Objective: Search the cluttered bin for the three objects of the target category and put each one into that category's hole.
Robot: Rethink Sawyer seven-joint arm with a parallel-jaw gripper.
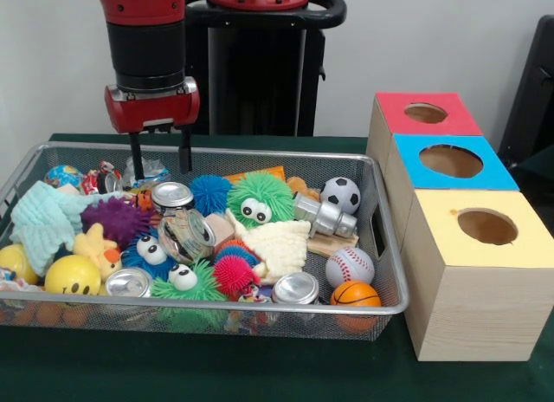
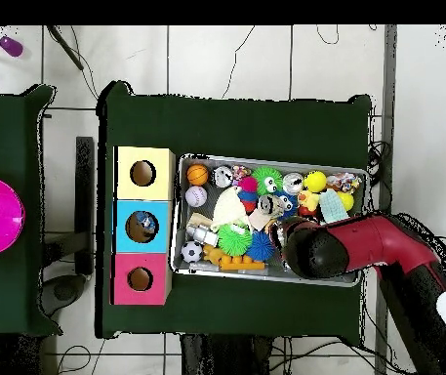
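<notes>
We saw the gripper (image 1: pixel 161 152) hanging over the far left part of the bin (image 1: pixel 391 289), its two dark fingers (image 1: pixel 137 155) spread apart with nothing between them, tips just above the clutter. Directly below the fingers sat a crumpled clear plastic bottle (image 1: pixel 145 170), partly hidden by the toys around it; we could not tell whether the tips touched it. In the overhead view the red arm (image 2: pixel 383 244) covered that corner, so the gripper itself was hidden there.

We found the blue-topped box (image 1: pixel 450 162) to the right of the bin, between the red-topped box (image 1: pixel 424 114) and the yellow-topped box (image 1: pixel 480 229), all three touching in a row. From overhead, the blue hole (image 2: pixel 142 227) showed something blue and white lying inside it, too small to name.

The rest of the bin was packed: a silver can (image 1: pixel 172 195), a crushed can (image 1: pixel 186 236) on its side, a green furry ball with eyes (image 1: pixel 260 198), a silver toy bolt, a soccer ball (image 1: pixel 341 194), a baseball (image 1: pixel 350 266), a mini basketball (image 1: pixel 355 294), a yellow smiley ball (image 1: pixel 73 275).
</notes>
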